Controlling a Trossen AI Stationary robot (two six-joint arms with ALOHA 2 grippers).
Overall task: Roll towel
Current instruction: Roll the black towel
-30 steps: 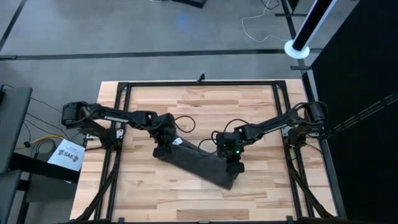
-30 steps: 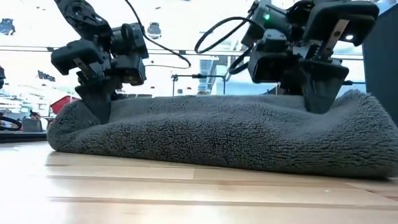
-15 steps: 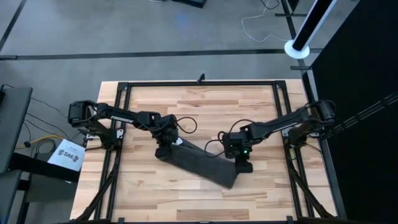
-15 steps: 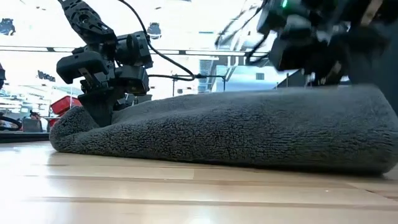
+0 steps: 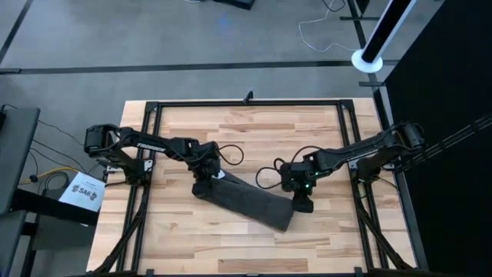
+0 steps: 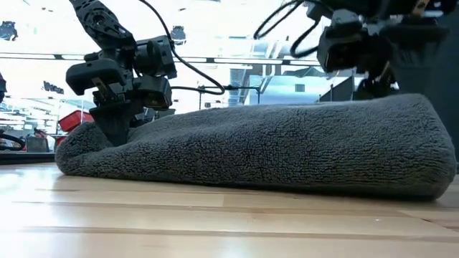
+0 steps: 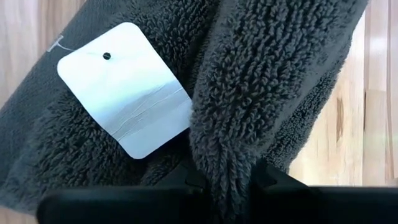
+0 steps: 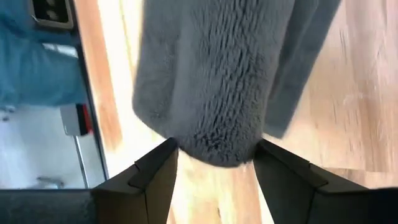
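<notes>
I had the towel (image 5: 244,201) lying as a long, thick bundle near the middle of the desk (image 5: 254,127), running on a slant: one end toward the left edge, the other end nearer the front edge and toward the right. From table height it (image 6: 272,147) read as a low, plump roll of dark grey terry resting flat on the wood, thicker at its right end.

My left gripper (image 5: 201,178) sat on the towel's left end. Through the left wrist camera I saw its fingers (image 7: 186,180) closed to a narrow gap with a raised fold of the terry (image 7: 249,93) pinched between them, so it held the towel. The white label (image 7: 124,90) lay flat on the cloth just beside that pinched fold, with a small dark dot near one corner. In the low view this gripper (image 6: 115,129) pressed down into the cloth at that end.

My right gripper (image 5: 301,201) was at the towel's other end, beside the rolled edge. The right wrist camera showed its fingers (image 8: 155,180) one on each side of the rounded towel end (image 8: 211,81), with the cloth filling the gap between their tips. In the low view that gripper (image 6: 369,54) stood above and behind the towel's thick end.
</notes>
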